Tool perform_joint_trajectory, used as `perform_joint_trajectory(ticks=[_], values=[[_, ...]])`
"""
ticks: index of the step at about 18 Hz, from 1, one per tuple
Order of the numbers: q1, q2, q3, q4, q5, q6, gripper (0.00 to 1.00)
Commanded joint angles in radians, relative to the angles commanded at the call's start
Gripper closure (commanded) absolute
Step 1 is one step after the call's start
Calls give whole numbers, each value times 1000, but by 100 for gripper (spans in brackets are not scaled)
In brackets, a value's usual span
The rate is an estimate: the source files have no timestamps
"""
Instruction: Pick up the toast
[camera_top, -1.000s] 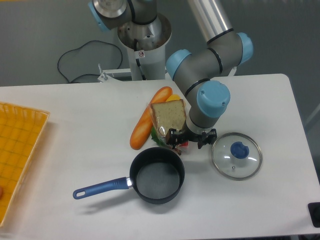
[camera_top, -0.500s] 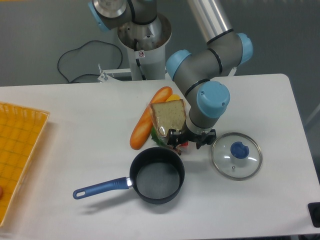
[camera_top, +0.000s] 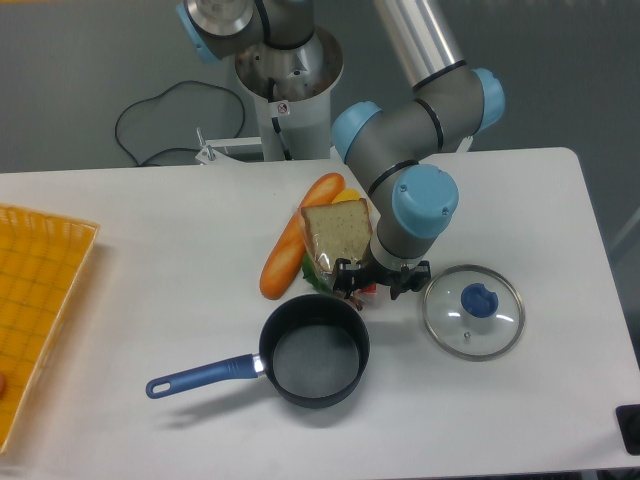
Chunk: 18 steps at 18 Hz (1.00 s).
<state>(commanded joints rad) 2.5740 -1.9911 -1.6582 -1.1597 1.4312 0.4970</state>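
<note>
The toast (camera_top: 338, 231) sits just up and to the left of the pincer (camera_top: 374, 284), a squarish tan slice with a speckled crumb and a darker brown crust along its edges. It's wrapped in clear plastic that glints and bunches below its lower edge, down toward the pincer's left finger. The slice faces up toward the camera, turned slightly so its top edge slopes up to the right. Whether the pincer's fingers actually touch the wrapping can't be made out; the toast's right edge runs close alongside the wrist above the pincer
</note>
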Motion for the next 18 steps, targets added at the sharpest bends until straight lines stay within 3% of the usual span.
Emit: perform_joint_trajectory(ticks=[6,15,18], values=[[2,2,2,0,-2,6,33],[3,3,0,0,-3,15,41],[5,5,0,0,-3,15,49]])
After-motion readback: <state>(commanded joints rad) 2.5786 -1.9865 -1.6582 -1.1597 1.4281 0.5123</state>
